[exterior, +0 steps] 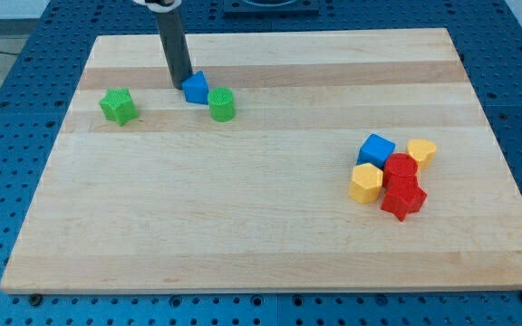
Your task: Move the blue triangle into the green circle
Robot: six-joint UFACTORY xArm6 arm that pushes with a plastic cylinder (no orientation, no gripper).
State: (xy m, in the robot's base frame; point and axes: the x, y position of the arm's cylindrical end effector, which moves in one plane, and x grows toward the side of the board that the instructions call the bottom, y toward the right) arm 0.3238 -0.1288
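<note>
Blue triangle [196, 87] sits between my tip [180, 85] and one green circle [222, 105].

Wooden board [243, 226] carries: green star [118, 106], blue triangle [196, 87], green circle [222, 105] top-left; blue cube [376, 148], two yellow [364, 183], two red blocks [401, 197] clustered right.

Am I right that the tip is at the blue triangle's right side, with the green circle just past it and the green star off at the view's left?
Not quite. In the camera view my tip is at the left side of the blue triangle, not its right. The rest holds: the green circle sits just to the triangle's lower right, and the green star lies at the view's left.
</note>
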